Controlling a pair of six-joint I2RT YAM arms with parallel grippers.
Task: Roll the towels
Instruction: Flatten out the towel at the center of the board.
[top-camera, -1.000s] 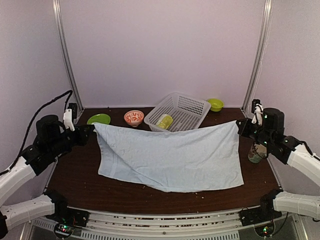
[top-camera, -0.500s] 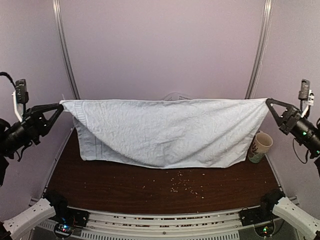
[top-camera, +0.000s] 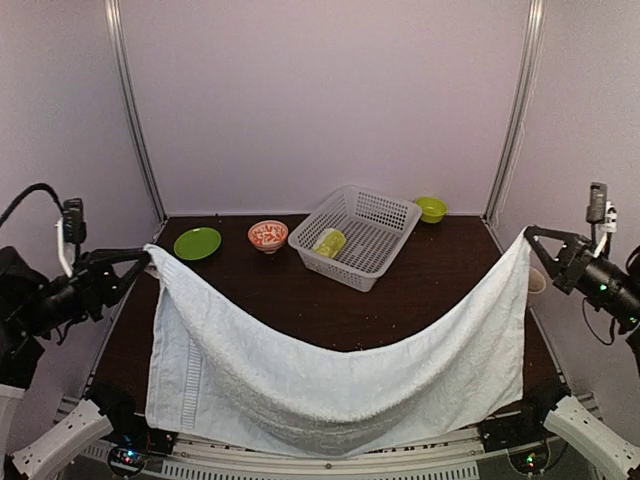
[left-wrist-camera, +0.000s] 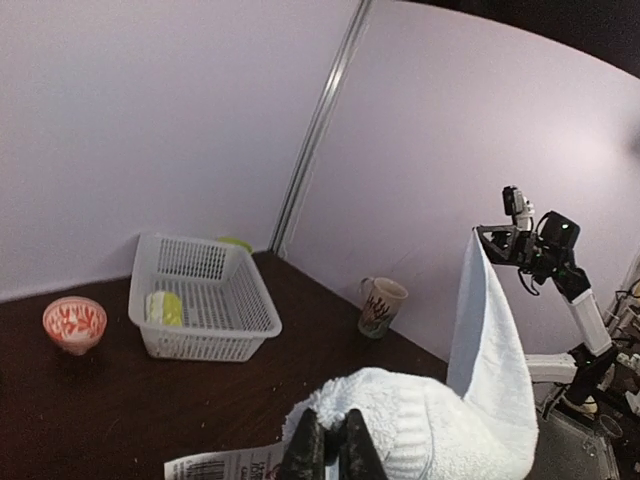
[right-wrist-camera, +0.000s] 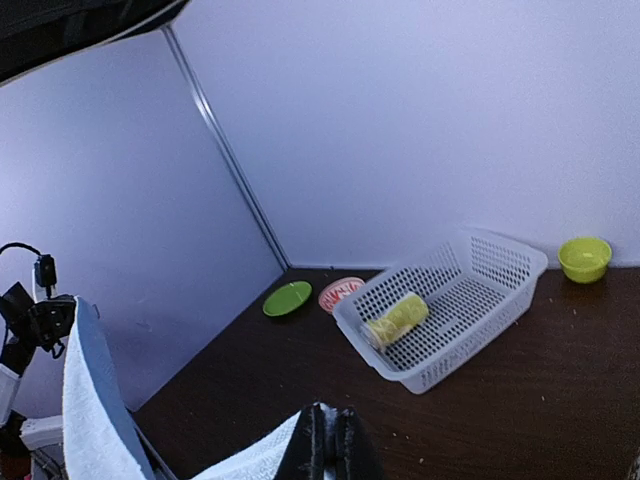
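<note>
The left gripper (top-camera: 146, 262) has its fingers pressed together on one upper corner of the pale blue towel (top-camera: 330, 390). The right gripper (top-camera: 527, 238) pinches the opposite upper corner in the same way. Both corners are held up off the table (top-camera: 420, 290), well apart, and the cloth sags in a deep curve between them. Its lower part drapes down past the table's near edge.

The towel is plain, with a nubby terry surface and a woven band near its left edge. In the left wrist view it bunches thickly just behind the black fingertips. A white label (left-wrist-camera: 225, 466) lies just left of them, carrying a barcode and print too small to read.

Farther out, near the right gripper, stands a pale mug (left-wrist-camera: 381, 306) with dark lettering that cannot be made out. Well beyond both pairs of fingers, at the far side of the table, a white mesh basket (top-camera: 372, 232) holds the lime-green towel (top-camera: 329, 242), already rolled. Left of the basket are a red-and-white bowl (top-camera: 267, 235) and a green plate (top-camera: 197, 242). A yellow-green bowl (top-camera: 431, 208) sits to its right.
</note>
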